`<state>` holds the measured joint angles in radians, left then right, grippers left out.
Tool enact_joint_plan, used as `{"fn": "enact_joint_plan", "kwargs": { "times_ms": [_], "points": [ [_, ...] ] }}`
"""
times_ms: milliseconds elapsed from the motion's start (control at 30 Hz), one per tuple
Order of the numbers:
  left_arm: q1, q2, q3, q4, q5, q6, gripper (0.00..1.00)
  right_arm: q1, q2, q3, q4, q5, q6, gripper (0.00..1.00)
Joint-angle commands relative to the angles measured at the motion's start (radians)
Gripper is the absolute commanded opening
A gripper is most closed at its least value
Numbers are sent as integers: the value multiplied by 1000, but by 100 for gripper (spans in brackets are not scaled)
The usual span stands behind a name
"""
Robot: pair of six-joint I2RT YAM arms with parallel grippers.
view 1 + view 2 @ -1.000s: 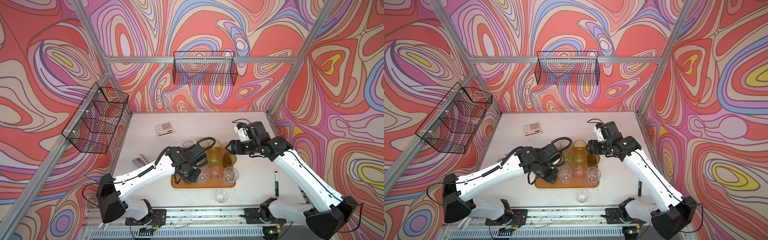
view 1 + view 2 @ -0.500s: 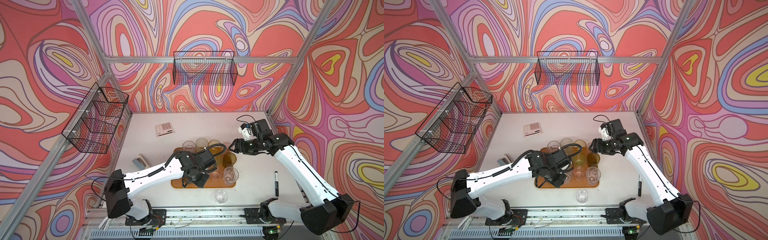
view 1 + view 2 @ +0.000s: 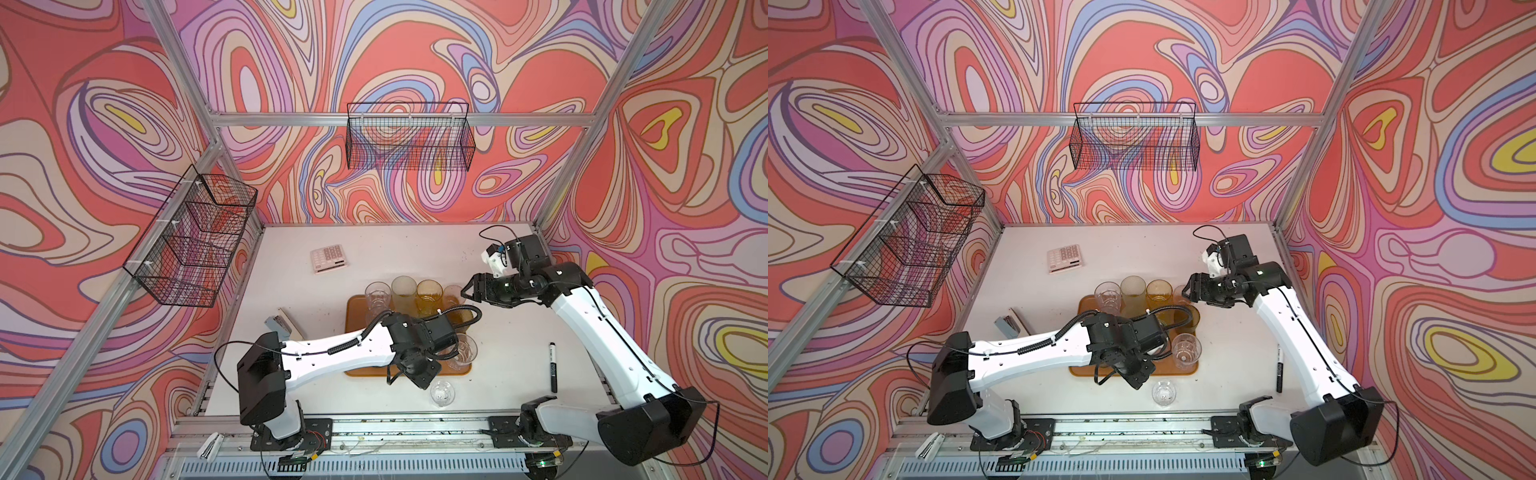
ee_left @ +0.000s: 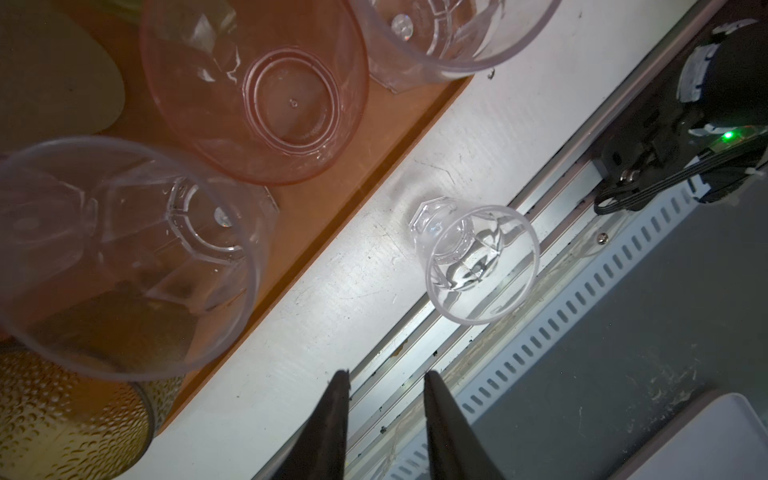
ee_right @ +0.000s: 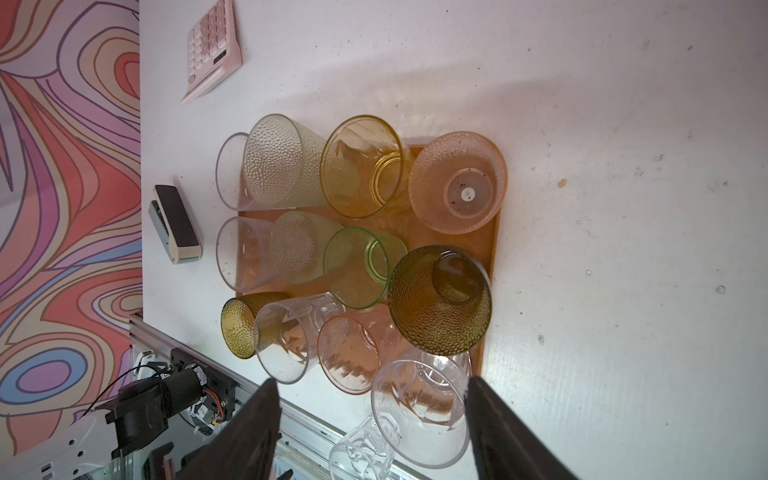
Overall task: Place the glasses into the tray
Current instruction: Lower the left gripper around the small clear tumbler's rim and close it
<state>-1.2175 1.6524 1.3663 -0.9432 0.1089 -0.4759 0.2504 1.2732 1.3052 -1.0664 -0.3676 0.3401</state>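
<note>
1. One clear glass [image 3: 442,393] stands upright on the tabletop [image 3: 511,332], just outside the tray [image 3: 354,307]
2. The left claw [image 4: 384,380] is nearer, empty, its fingers a little apart
3. The right claw [image 5: 374,390] is wide apart, empty

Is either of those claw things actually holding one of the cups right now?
No. The left gripper is empty, jaws apart, short of the clear glass on the table. The right gripper is open and empty too.
</note>
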Motion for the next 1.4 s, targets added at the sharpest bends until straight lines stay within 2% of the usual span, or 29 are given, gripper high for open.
{"fn": "enact_joint_plan", "kwargs": {
  "times_ms": [0, 333, 1367],
  "points": [
    [-11, 36, 36, 8, 11, -13, 34, -7, 4, 9, 3, -5, -15, 72],
    [-45, 127, 86, 3, 21, -4, 33, -9, -11, 4, 1, -10, -17, 72],
    [-54, 221, 79, 52, 4, -29, 28, -10, -26, -11, -2, 1, -30, 72]
  ]
}}
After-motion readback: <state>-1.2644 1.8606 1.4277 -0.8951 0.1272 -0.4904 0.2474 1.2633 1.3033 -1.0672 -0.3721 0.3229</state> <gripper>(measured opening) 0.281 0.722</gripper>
